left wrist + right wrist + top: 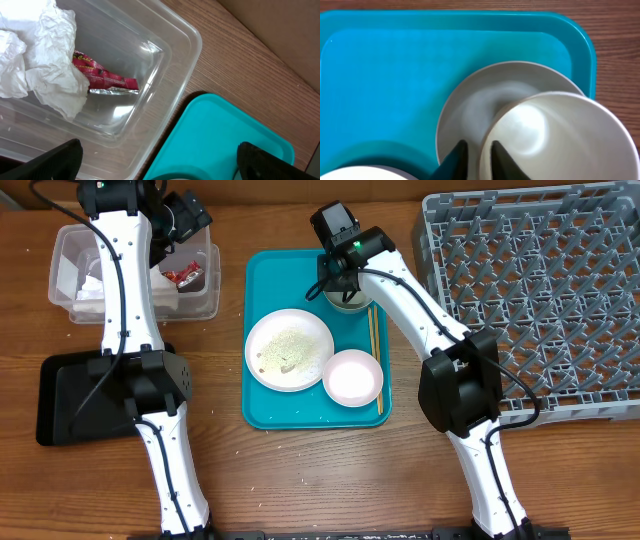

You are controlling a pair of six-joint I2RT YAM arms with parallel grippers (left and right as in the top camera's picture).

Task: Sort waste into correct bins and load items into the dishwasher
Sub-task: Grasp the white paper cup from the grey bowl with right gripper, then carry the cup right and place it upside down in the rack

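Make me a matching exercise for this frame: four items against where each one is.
1 sauce packet
2 chopsticks
3 rice grains
4 cup

A on the plate
B in the clear tub
C on the teal tray, right of the plate
D rim pinched by the right gripper

Pairs: 1-B, 2-C, 3-A, 4-D

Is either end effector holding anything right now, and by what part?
Right end effector pinches the white cup by its rim wall, one finger inside. Left end effector is open, holding nothing.
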